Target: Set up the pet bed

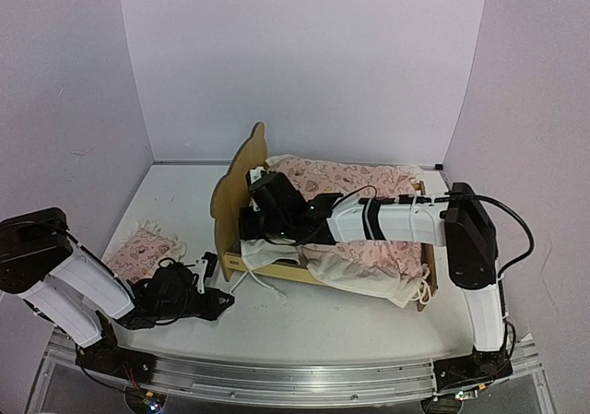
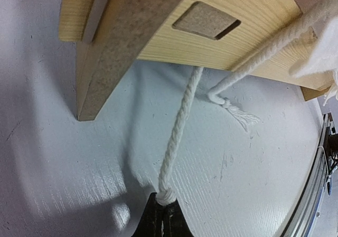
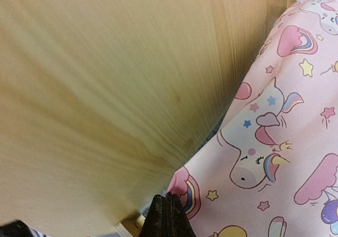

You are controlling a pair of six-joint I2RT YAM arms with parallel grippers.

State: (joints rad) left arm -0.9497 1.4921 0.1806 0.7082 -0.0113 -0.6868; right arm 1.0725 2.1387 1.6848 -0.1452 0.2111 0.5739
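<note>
L pincer [image 2: 166,209] pinches cord [image 2: 179,115] just off pet bed [image 2: 158,31] corner; R pincer [image 3: 166,208] pressed together beside its headboard [image 3: 105,89].

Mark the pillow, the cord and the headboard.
pillow [image 1: 138,250]: top view, on its pink middle.
cord [image 2: 178,131]: left wrist view, midway along the nearer strand.
headboard [image 1: 238,182]: top view, middle of its plywood face.
</note>
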